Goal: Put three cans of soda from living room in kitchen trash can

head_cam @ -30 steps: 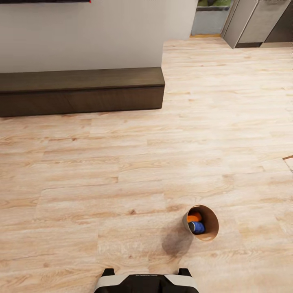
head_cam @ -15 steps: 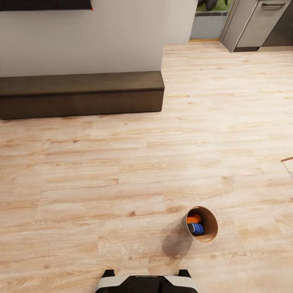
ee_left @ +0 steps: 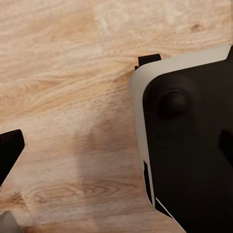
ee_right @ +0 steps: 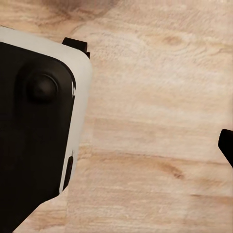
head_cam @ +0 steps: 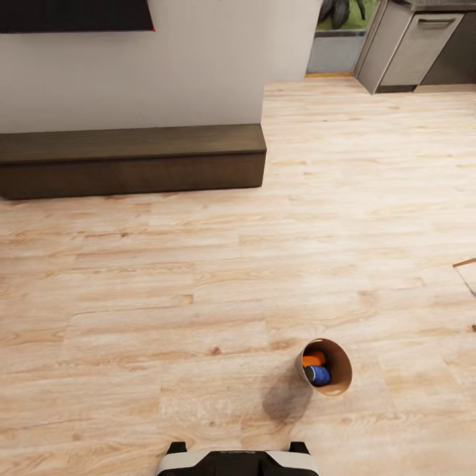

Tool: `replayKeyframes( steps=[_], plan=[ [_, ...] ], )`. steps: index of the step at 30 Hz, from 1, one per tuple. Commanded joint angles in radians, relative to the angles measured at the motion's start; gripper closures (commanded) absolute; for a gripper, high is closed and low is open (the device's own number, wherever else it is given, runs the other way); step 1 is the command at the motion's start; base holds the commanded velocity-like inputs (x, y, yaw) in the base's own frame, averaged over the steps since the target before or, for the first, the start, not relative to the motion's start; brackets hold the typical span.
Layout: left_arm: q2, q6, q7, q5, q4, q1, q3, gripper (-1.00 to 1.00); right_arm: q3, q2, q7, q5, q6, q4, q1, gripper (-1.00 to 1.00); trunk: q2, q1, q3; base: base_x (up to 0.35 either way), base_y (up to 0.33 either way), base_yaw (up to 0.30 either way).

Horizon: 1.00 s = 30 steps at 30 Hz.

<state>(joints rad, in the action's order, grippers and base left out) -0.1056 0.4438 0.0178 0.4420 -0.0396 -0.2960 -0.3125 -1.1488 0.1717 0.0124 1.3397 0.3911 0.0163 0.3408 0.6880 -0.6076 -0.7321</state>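
The trash can (head_cam: 338, 380), a tapered bin with a brown inside, stands on the wood floor just ahead and right of my base (head_cam: 238, 461). Inside it lie an orange soda can (head_cam: 313, 359) and a dark blue soda can (head_cam: 320, 375); I cannot tell whether the orange is one can or two. My left gripper (ee_left: 119, 148) hangs open over the floor beside my base, a black fingertip (ee_left: 9, 151) at each edge of its wrist view. My right gripper (ee_right: 116, 145) also looks open, one fingertip (ee_right: 227, 144) showing far to the side, nothing held.
A long low dark-brown bench (head_cam: 132, 157) runs along the white wall at the left, under a black TV (head_cam: 73, 13). Grey kitchen cabinet fronts (head_cam: 423, 46) stand at the far right, beyond open wood floor (head_cam: 198, 277). A table corner (head_cam: 467, 266) pokes in at the right edge.
The whole head view has shifted: bench and bin sit slightly lower, and more of the TV and kitchen shows at the top. Nothing in the scene has moved.
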Motion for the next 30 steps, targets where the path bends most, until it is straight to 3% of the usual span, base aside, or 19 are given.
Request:
replayKeyframes(
  steps=[1,8,19,22,23,24,30],
  plan=[
    [-0.003,0.000,0.000,0.000,0.000,0.000,0.000,-1.00,0.000,0.000,0.000,0.000,0.000,0.000,0.000,-1.00,-0.007,0.004,0.005,0.000,0.000,0.000],
    [-0.043,-0.011,0.001,-0.002,0.001,0.000,-0.024,-1.00,0.000,-0.003,0.000,0.000,0.000,0.000,-0.021,-1.00,-0.056,0.031,0.038,0.000,0.000,0.000],
    [-0.053,-0.008,0.001,-0.002,0.001,0.000,-0.076,-1.00,0.000,-0.009,0.000,0.001,0.007,0.001,-0.034,-1.00,-0.133,0.073,0.090,0.000,0.000,0.000],
    [-0.050,0.000,0.001,-0.004,-0.001,0.000,-0.089,-1.00,-0.050,-0.009,-0.005,-0.007,0.033,-0.002,-0.035,-1.00,-0.133,0.073,0.094,0.000,0.000,0.000],
    [-0.050,0.008,0.003,-0.004,-0.004,0.000,-0.091,-1.00,-0.099,-0.009,-0.005,-0.016,0.036,-0.005,-0.035,-1.00,-0.133,0.073,0.095,0.000,0.000,0.000],
    [-0.049,0.012,0.004,-0.004,-0.004,0.000,-0.092,-1.00,-0.121,-0.010,-0.005,-0.019,0.037,-0.007,-0.035,-1.00,-0.133,0.073,0.095,0.000,0.000,0.000],
    [-0.047,0.026,0.011,0.004,-0.009,0.000,-0.091,-1.00,-0.197,-0.009,-0.006,-0.031,0.042,-0.015,-0.036,-1.00,-0.133,0.073,0.097,0.000,0.000,0.000]
  ],
)
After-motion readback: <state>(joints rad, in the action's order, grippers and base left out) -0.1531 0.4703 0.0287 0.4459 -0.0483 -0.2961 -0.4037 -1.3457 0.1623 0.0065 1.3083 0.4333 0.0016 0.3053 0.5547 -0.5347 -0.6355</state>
